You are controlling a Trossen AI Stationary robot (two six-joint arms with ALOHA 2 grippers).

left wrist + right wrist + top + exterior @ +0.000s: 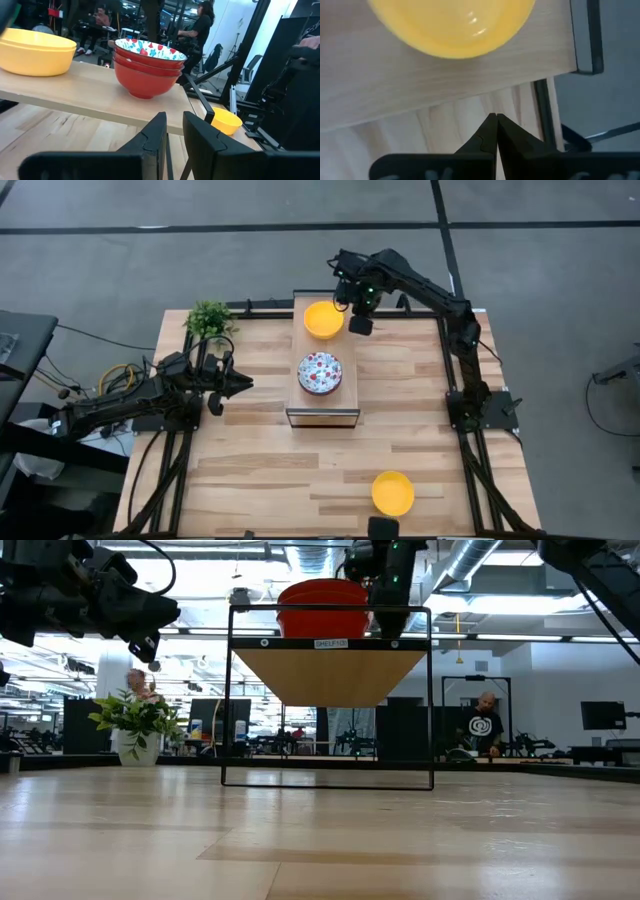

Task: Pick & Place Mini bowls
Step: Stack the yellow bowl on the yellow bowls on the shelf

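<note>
Pale wooden planks made up the table, and near its middle stood a small raised shelf on a black frame, the landmark for everything else. On the far end of that shelf sat the yellow bowls, seemingly two nested, going by the double rim in the left wrist view. Toward the shelf's near end sat a stack of floral bowls, white with red-and-blue flowers inside and red outside, three rims showing. One more yellow bowl lay alone on the table, well in front of the shelf and to its right.

Just beside the yellow bowls, off the shelf's far right corner, hovered the right gripper, its jaws closed together and holding nothing. To the left of the shelf, level with the floral stack, the left gripper waited with its jaws only slightly apart, also empty. A potted plant stood beyond the shelf's far left corner.

By my reading, a placement on the shelf looked complete, leaving the lone yellow bowl. The next move would likely call for an arm to travel there, open its jaws and grip the rim.
</note>
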